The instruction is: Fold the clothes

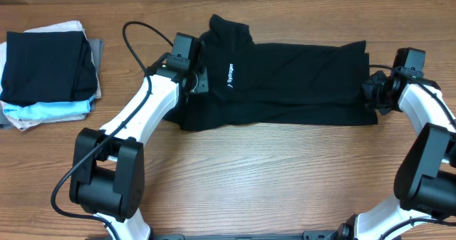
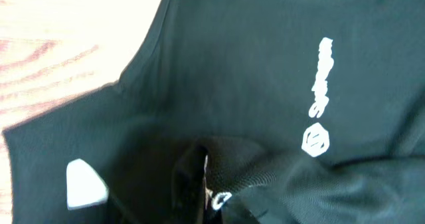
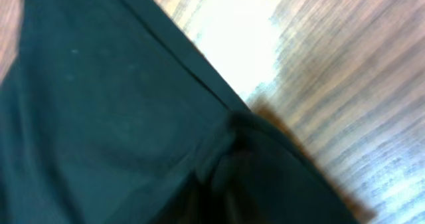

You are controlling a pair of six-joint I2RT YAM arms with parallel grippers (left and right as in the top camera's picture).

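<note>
Step in hand: the large black short-sleeved T-shirt of soft fabric (image 1: 285, 83) lies as a long band across the middle of the brown wood-grain table (image 1: 249, 176). It looks already narrowed lengthwise, with an arm at each end. Judged stage: a cross fold, bringing one end over the other

- Left gripper (image 1: 191, 75): at the collar and sleeve end, just beside the small white chest logo (image 1: 230, 75). In the wrist view a ridge of black cloth lies over a dark finger (image 2: 192, 184), and a pale pad shows apart from it. The jaws are nearly closed on the cloth
- Right gripper (image 1: 372, 90): at the hem end. The cloth puckers tightly where the fingers should be, and the fingers themselves are hidden. Read as slightly open at the hem
- Stack of folded black, pale blue and white garments (image 1: 46, 72): far left, well apart

Next move calls for: a firm hold through all layers, then both ends lifted level so the band does not twist or drag open
</note>
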